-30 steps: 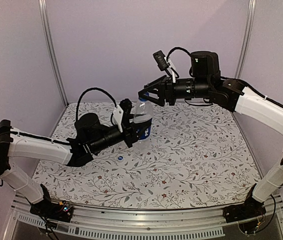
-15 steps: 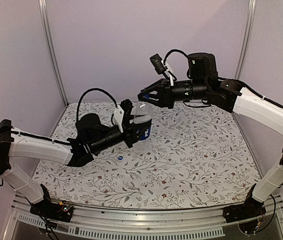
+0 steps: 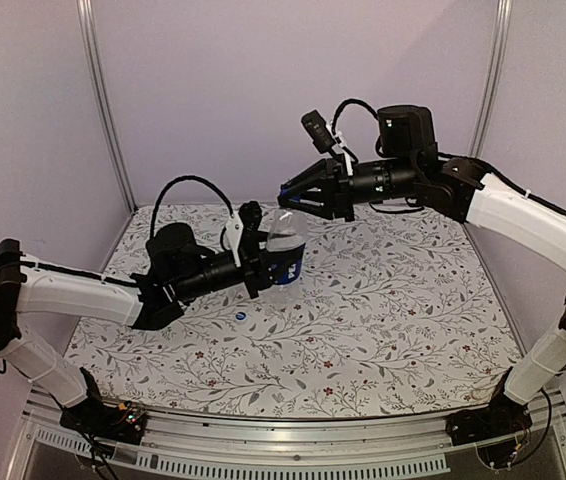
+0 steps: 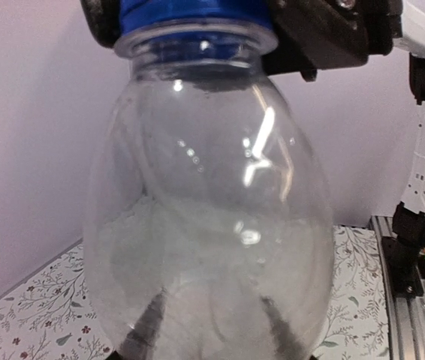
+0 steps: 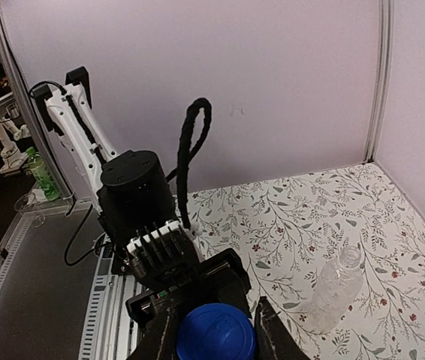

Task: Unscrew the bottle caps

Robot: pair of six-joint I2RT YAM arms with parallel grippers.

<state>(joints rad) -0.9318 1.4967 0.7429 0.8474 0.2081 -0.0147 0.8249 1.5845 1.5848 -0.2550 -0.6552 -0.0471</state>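
Upright labelled bottle (image 3: 286, 252) pinched by left tool (image 3: 266, 258); right tool (image 3: 289, 194) pinches its blue cap (image 5: 216, 335)

Left end effector (image 3: 275, 264) and right (image 3: 288, 194) clamped

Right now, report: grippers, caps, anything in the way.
Left gripper shut on clear plastic bottle with dark blue label. Right gripper shut on its round blue plastic cap, on the neck. Nothing in the way.
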